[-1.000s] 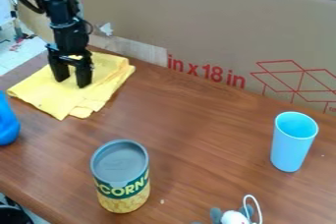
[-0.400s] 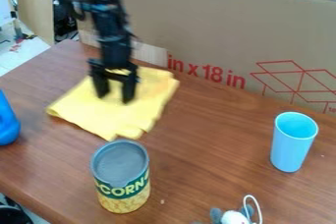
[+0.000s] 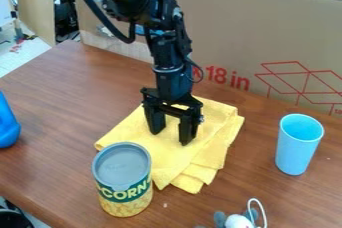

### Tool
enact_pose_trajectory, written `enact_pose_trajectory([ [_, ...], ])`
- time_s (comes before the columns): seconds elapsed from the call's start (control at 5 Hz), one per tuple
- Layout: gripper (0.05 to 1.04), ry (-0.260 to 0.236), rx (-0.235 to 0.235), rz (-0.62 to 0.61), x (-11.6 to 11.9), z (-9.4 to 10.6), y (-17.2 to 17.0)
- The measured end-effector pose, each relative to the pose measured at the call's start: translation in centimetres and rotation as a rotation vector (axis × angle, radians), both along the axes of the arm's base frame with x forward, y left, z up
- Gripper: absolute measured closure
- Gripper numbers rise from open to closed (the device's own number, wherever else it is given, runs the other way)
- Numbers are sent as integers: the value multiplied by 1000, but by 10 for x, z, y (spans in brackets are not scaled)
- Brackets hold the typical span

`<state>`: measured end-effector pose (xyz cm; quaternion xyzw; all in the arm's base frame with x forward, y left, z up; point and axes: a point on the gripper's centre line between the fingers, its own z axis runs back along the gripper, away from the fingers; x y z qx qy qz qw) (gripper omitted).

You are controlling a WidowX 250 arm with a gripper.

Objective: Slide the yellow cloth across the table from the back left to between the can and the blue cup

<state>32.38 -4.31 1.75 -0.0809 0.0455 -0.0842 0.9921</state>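
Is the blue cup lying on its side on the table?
No, the blue cup stands upright on the table, its open rim facing up.

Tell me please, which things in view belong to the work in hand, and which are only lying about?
In the work:
- gripper, fingers apart, down at the cloth
- yellow cloth, partly folded, under the gripper

Lying about:
- corn can, upright, hiding part of the cloth
- blue cup, upright
- toy mouse, cut off by the view's edge
- blue object, also cut off
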Motion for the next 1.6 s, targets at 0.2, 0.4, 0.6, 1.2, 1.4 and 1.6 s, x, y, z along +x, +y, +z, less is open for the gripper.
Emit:
enact_pose_trajectory([
  [0.2,83,-30,-9,73,4,0,-2],
  [0.4,83,-49,-4,125,12,5,-1],
  [0.6,83,-92,24,128,34,27,11],
  [1.2,83,-122,209,-10,9,132,19],
  [1.4,83,-124,214,-19,-14,145,22],
  [1.6,83,-51,220,-37,-29,144,23],
])
